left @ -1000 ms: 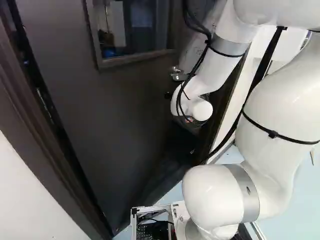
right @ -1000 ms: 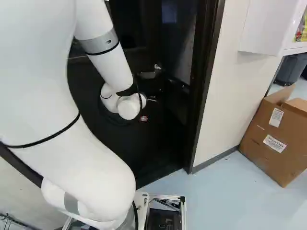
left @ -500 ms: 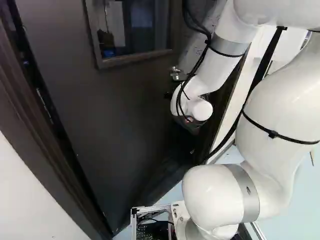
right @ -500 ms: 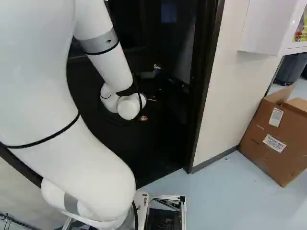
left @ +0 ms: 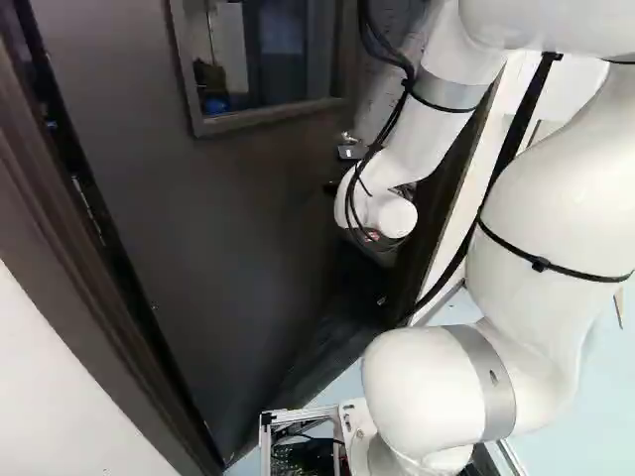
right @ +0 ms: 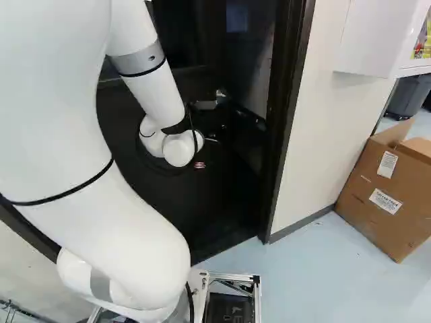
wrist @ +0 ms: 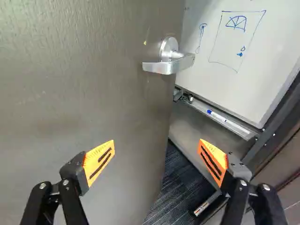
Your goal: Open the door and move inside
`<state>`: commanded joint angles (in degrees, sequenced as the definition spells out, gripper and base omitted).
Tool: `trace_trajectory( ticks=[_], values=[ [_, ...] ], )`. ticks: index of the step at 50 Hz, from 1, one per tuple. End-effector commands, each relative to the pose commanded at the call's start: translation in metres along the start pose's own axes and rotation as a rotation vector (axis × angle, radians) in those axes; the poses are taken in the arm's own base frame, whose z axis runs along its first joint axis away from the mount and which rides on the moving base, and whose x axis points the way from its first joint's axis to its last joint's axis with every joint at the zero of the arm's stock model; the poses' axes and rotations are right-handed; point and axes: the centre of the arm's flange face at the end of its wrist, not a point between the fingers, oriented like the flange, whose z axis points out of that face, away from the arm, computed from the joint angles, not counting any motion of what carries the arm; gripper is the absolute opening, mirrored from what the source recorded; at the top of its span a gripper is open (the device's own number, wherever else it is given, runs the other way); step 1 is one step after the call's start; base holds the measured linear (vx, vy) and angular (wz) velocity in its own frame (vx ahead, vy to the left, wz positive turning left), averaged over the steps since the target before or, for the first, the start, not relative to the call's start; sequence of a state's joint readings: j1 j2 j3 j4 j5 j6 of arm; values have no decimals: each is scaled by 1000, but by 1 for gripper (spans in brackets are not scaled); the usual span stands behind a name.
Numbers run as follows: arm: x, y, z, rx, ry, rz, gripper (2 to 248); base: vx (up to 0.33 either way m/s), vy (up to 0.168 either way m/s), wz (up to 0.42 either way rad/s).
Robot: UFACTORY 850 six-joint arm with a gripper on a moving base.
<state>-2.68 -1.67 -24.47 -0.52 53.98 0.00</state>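
The dark door [left: 228,258] stands partly open ahead of the arm, its window high in the left base view. My gripper [left: 375,246] is low at the arm's end, below the door's lever handle [left: 351,152], and mostly hidden there. In the wrist view the gripper [wrist: 157,158] has its orange-padded fingers spread wide with nothing between them. One finger is in front of the door face, the other in front of the gap past the door's edge. The silver lever handle [wrist: 164,64] is ahead, beyond the fingertips and untouched.
Past the door edge are a whiteboard [wrist: 239,51] with a marker tray [wrist: 225,119] and dark carpet [wrist: 176,187]. The door frame [right: 288,114] rises right of the arm in the right base view, then a white wall [right: 323,134] and a cardboard box [right: 387,195].
The arm's wrist end has shifted slightly left in both base views. Base and door show no visible movement.
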Motion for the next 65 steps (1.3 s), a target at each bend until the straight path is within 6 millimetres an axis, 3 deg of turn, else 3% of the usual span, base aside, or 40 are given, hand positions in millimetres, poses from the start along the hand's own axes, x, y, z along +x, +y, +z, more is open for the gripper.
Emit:
trace_trajectory(
  ticks=[65],
  values=[
    [0, -44, 1, -7, -4, 72, 247, 0, 0, 0]
  ],
)
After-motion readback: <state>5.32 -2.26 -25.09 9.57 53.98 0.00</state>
